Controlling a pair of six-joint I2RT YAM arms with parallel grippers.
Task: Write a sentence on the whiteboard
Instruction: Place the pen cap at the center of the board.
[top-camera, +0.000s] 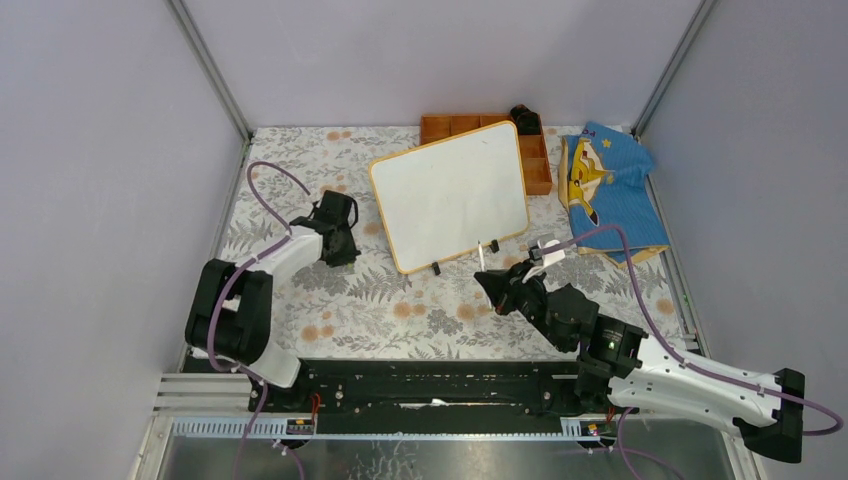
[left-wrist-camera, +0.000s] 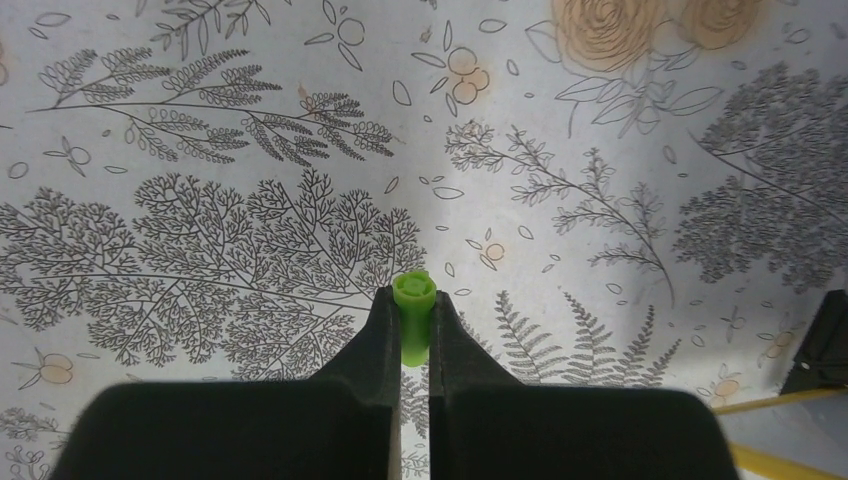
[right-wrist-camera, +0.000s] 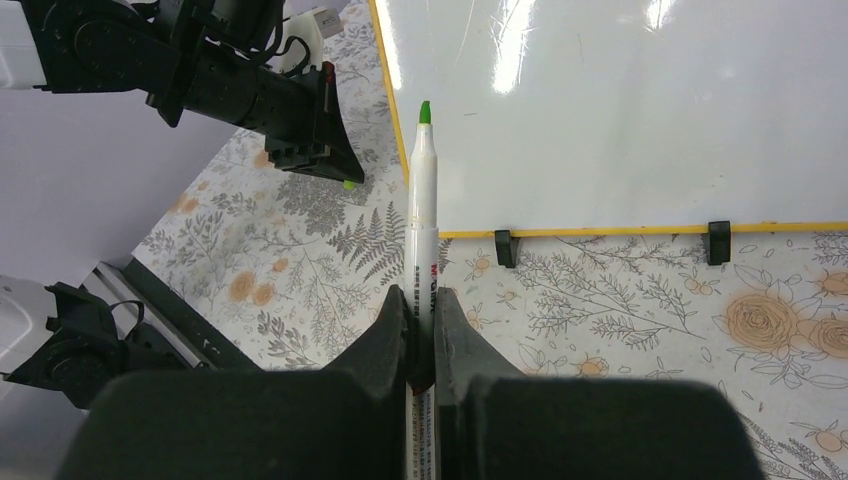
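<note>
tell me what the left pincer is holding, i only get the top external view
Observer: The left pincer is shut on a small green cap.
Operator: is the marker tip bare
Observer: Yes; the right pincer grips a white marker whose bare green tip points toward the whiteboard.
Operator: anything written yet
Observer: Close up, the stretch of board in the right wrist view shows no strokes, only glare.

I could read almost nothing. The marker (right-wrist-camera: 421, 215), just below the whiteboard's (right-wrist-camera: 620, 110) lower right corner, carried red print on its white barrel starting with what looked like an "M". The finer lines beneath were blurred. Yellow marks on the blue cloth (top-camera: 615, 190), right of the whiteboard, stayed illegible.
</note>
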